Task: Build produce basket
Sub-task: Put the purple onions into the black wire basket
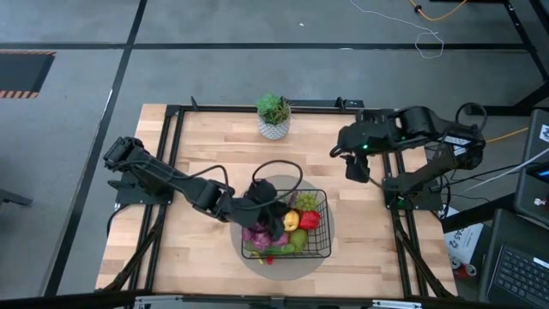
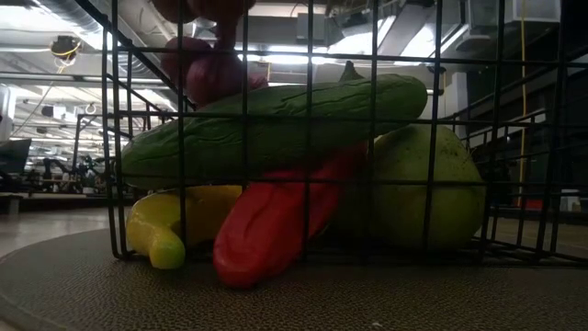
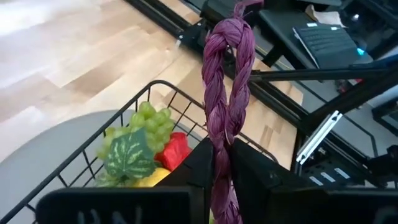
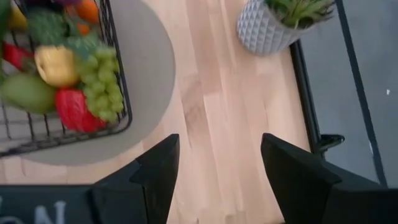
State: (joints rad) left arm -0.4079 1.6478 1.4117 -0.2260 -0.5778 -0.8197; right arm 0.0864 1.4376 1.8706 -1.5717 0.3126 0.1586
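The black wire basket (image 1: 324, 225) stands on a round grey mat near the table's front middle. It holds produce: a cucumber (image 2: 276, 129), a red pepper (image 2: 276, 225), a pear (image 2: 427, 188), a banana (image 2: 170, 225) and green grapes (image 3: 152, 121). My left gripper (image 1: 268, 211) is over the basket's left half, shut on a purple piece with a twisted stalk (image 3: 227, 81). Pinkish-purple bulbs (image 2: 216, 69) show just above the cucumber. My right gripper (image 4: 217, 149) hangs open above bare wood at the table's right, holding nothing. My left gripper pinches the purple twisted stalk between its two fingers, low on the stalk (image 3: 221, 152). The fingers come slanting down from the table's left and lie across the stalk. The stalk rises past the fingers to a looped free end (image 3: 239, 12). Its lower part passes out of sight below them.
A potted green plant in a white pot (image 1: 274, 116) stands at the table's far middle. The grey mat (image 1: 283, 268) reaches past the basket on all sides. A black metal frame (image 1: 176, 154) borders the tabletop. Bare wood lies between basket and plant.
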